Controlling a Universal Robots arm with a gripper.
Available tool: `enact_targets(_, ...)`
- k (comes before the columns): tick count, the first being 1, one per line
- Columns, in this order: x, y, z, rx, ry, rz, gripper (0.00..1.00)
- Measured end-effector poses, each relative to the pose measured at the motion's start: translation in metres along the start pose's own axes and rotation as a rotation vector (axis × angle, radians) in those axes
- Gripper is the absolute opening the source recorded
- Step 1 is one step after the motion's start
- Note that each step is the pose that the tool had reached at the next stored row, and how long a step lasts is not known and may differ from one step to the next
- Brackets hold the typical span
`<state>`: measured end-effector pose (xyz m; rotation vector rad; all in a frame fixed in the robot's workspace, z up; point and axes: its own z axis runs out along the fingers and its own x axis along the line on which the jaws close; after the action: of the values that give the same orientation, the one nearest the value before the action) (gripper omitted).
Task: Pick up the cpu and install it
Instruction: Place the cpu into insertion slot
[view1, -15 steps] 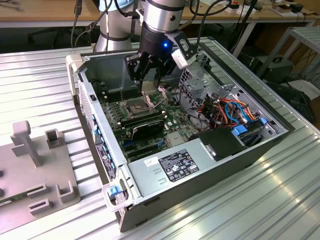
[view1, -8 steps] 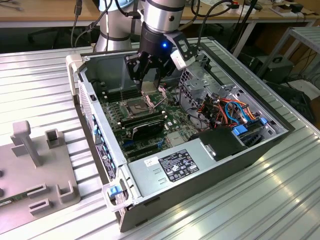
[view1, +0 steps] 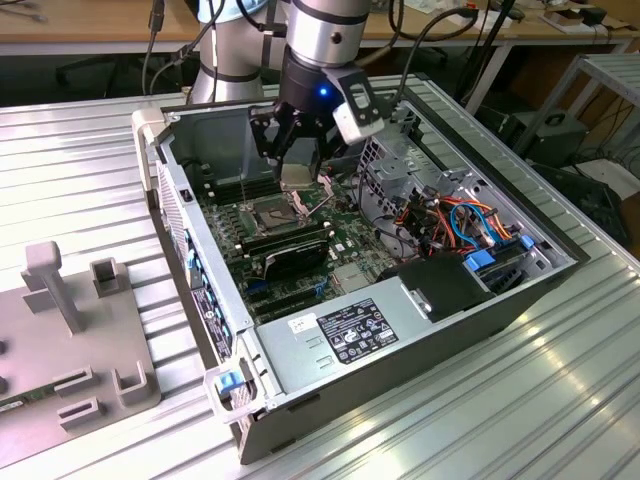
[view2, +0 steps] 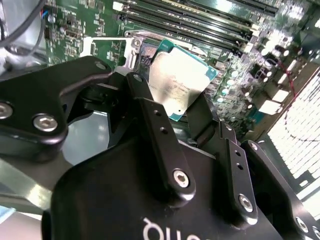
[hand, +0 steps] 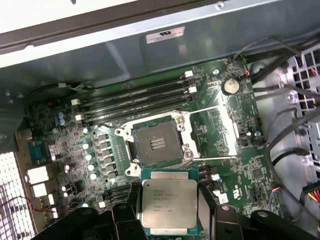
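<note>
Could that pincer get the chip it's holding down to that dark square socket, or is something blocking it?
Probably yes. The pincer grips the cpu near the socket, which lies uncovered with nothing resting on it; no cables cross it.

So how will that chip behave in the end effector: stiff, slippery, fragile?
The chip looks flat and rigid, so it probably won't flex. Its smooth metal top may be slippery, and the end effector pinches it only by its edges. It is thin, so likely light.
</note>
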<state>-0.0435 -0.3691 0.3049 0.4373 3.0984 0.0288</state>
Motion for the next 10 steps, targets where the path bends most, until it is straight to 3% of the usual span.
enact_targets(10,0.0000,0.0000,0.0014,0.0019,-0.0038,0.187,0.55)
